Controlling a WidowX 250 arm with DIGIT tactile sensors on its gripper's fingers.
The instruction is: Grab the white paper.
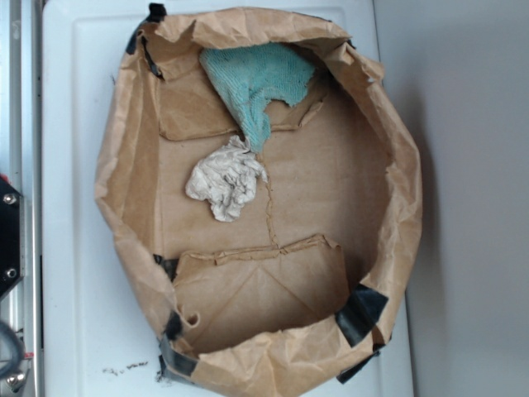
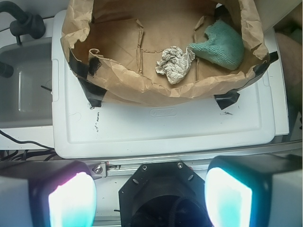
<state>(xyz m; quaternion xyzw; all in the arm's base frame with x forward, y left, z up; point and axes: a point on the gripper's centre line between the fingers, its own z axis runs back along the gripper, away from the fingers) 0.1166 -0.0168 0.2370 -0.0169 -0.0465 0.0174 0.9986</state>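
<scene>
Claw (image 2: 150, 198) spread wide, well short of the brown paper bag (image 2: 142, 90); farther in, white paper (image 2: 176, 64) on the bag floor touching the teal cloth (image 2: 218, 43) (likely snagged along if clamped off-center).

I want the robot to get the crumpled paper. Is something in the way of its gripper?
Yes. The white paper lies inside the brown paper bag, and the bag's near wall rises between it and the open gripper. The teal cloth sits right beside the paper, seemingly touching it. From above, nothing covers the paper.
</scene>
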